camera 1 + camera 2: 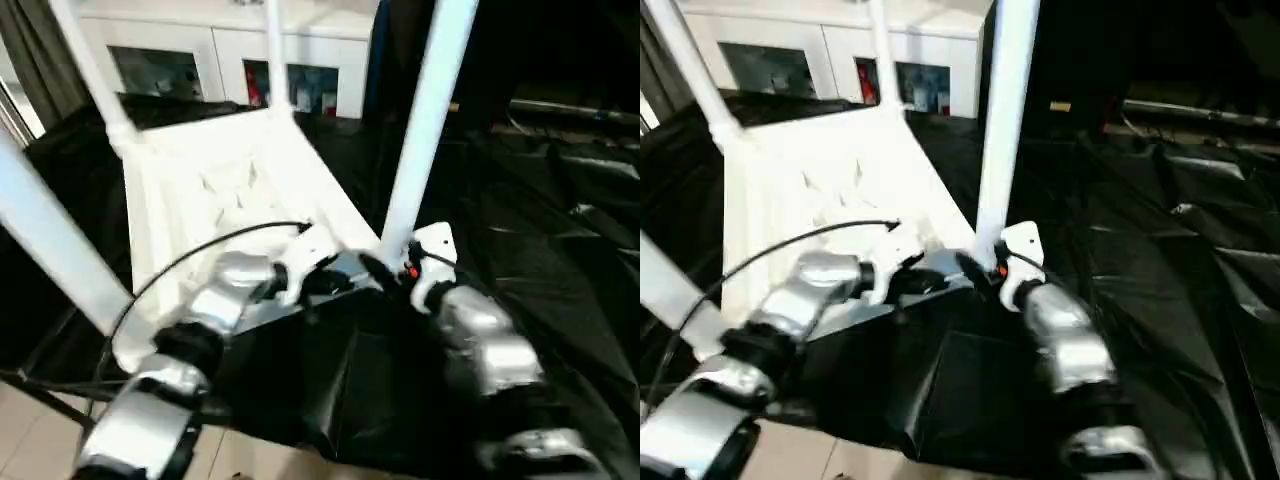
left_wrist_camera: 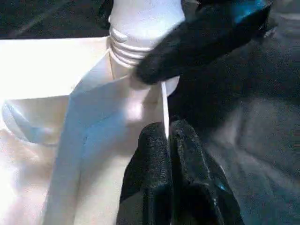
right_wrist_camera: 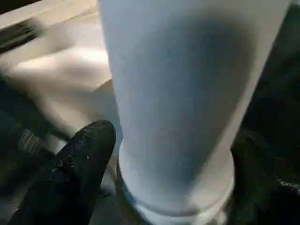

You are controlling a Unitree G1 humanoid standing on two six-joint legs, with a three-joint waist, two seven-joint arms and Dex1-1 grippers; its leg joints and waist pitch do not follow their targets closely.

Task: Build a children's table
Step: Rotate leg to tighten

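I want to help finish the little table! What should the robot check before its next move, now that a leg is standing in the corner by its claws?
1. Tabletop lying upside down on the black sheet: ok.
2. Near leg standing upright in its corner socket: ok.
3. Leg screwed fully home: not ok; threads are visible above the socket.
4. Left claw shut on the tabletop's rim to steady it: ok.
5. Right claw around the leg's base: fingers open, one finger beside it; grip cannot tell.
6. Other legs upright in their corners: ok; how tight, cannot tell.
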